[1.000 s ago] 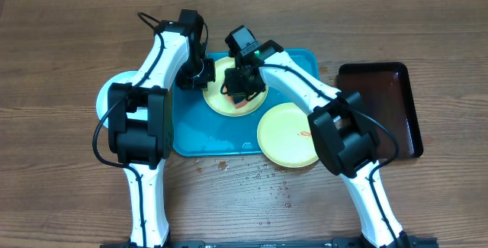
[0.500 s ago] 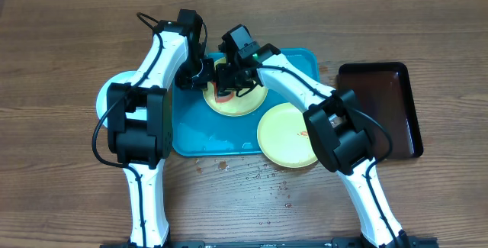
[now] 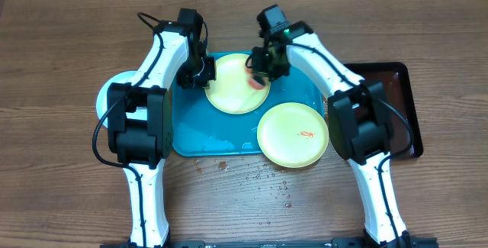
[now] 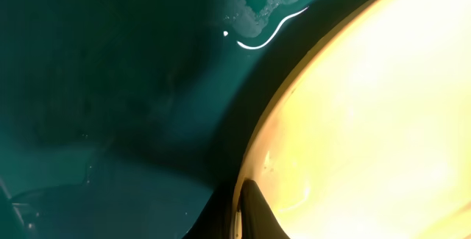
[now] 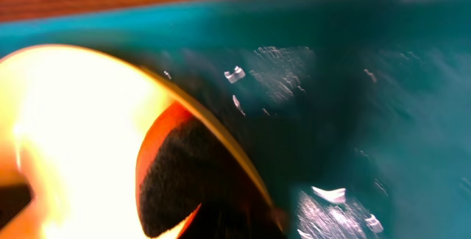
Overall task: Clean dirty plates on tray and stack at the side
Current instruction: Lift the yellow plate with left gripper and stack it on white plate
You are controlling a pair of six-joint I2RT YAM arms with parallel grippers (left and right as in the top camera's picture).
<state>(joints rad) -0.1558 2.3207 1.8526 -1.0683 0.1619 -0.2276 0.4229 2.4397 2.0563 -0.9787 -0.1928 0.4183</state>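
My left gripper [image 3: 200,74] is clamped on the left rim of a yellow-green plate [image 3: 235,89], which lies on the wet turquoise tray [image 3: 191,130]. My right gripper [image 3: 261,70] pinches an orange sponge [image 3: 255,82] at that plate's far right rim. A second yellow-green plate [image 3: 290,137], red-smeared, overlaps the tray's near right corner. A pale blue-white plate [image 3: 114,78] sits left of the tray.

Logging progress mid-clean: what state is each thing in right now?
Tray: wet.
Back plate: on tray, rim pinched by left gripper.
Sponge: held by right gripper, at that plate's edge.
Front plate: red smear, overhanging tray.
Pale plate: on table, beside tray.
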